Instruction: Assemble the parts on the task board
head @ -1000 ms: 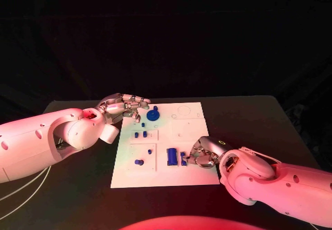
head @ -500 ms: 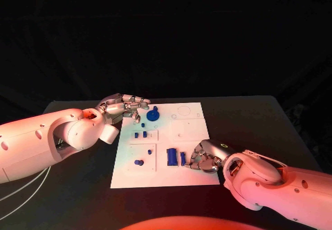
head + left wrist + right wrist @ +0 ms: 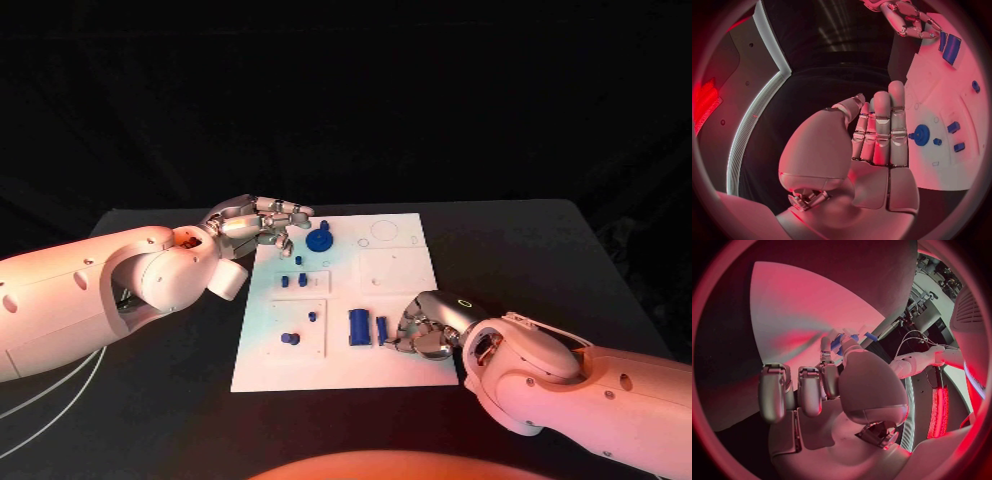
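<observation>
So the white task board (image 3: 404,372) lay in the middle of the picture. Most of the job looked undone. A blue gear (image 3: 319,240) sat near the board's top left. Small blue pegs (image 3: 293,282) sat just under it. A long blue block (image 3: 358,327) lay lower down. The right hand (image 3: 421,328) was at the board's lower right, fingers curled by a thin blue piece (image 3: 381,331); I could not tell if it held it. The left hand (image 3: 264,222) was beside the gear, fingers straight, holding nothing.
</observation>
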Action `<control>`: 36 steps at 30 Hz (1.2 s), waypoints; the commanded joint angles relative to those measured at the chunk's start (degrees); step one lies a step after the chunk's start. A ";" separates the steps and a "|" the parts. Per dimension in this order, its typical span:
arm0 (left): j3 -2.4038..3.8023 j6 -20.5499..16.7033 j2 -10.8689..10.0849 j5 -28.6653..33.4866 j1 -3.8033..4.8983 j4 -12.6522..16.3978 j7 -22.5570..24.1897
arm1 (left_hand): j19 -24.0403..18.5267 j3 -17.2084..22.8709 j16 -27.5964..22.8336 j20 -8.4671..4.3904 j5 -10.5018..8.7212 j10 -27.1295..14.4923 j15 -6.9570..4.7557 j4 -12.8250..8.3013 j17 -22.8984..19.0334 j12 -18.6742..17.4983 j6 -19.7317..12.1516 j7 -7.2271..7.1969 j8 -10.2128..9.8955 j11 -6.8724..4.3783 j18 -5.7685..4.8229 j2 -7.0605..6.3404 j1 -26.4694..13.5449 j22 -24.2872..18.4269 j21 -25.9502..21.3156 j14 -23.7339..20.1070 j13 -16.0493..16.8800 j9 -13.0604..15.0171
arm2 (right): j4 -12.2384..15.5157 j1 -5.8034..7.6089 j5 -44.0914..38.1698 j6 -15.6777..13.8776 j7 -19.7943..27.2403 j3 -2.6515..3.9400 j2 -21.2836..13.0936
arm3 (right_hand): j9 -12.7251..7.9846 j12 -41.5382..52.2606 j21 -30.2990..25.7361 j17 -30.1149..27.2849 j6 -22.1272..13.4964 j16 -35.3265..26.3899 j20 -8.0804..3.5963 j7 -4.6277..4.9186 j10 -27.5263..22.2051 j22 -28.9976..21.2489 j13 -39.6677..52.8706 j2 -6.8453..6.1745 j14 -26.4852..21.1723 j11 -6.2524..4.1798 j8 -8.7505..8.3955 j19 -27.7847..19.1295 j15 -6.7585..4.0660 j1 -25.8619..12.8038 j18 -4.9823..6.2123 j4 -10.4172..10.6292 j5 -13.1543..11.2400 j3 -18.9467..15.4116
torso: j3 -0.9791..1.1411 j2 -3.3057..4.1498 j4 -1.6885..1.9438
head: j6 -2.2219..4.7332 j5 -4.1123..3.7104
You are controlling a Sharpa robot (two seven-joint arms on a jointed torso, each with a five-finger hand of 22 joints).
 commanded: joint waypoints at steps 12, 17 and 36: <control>0.02 1.07 -0.02 -0.29 0.03 0.19 0.09 | 0.01 0.27 0.00 0.48 0.16 -0.56 -0.10 0.07 -0.18 0.34 -0.49 0.12 0.35 0.03 0.74 0.50 -0.33 -0.14 -0.38 -0.51 0.08 0.10 | -1.55 -0.05 -2.35 3.14 -1.75 0.01 1.50 | 0.20 0.50 0.01 11.11 -0.22 0.19 -0.46 -0.38 0.53 11.27 7.46 0.44 5.35 -0.29 0.83 4.09 -0.57 3.03 -0.04 -1.85 -4.46 0.55 | 0.02 -0.05 -0.08 | 0.24 -0.25; 0.02 1.14 -0.05 -0.29 0.03 0.23 0.05 | 0.01 0.27 0.00 0.48 0.16 -0.56 -0.10 0.07 -0.18 0.34 -0.49 0.12 0.35 0.03 0.74 0.50 -0.33 -0.14 -0.38 -0.51 0.08 0.10 | -1.46 -0.08 -2.89 2.94 -1.92 0.00 1.39 | 0.19 0.45 -0.06 11.04 -0.27 0.14 -0.45 -0.37 0.51 11.24 7.44 0.41 5.33 -0.29 0.85 4.08 -0.57 3.17 -0.03 -1.96 -4.66 0.57 | 0.00 -0.09 -0.02 | 0.26 -0.24; -1.09 0.66 0.94 0.43 -0.13 -1.85 4.23 | -0.09 -0.43 0.16 0.63 0.06 -0.86 0.06 0.41 -0.44 0.78 -0.73 0.21 0.62 0.17 0.72 -0.21 -1.17 -0.35 -0.68 -0.81 0.08 0.15 | 0.35 2.78 20.48 -4.28 16.16 0.11 -4.14 | -1.32 -20.82 -23.91 -2.98 -6.01 -12.31 1.27 2.51 -10.56 -0.66 -4.01 -0.46 1.30 2.23 -1.73 -2.79 1.48 5.66 4.33 -1.98 -3.44 0.32 | -0.86 -1.75 -0.24 | 1.19 -0.29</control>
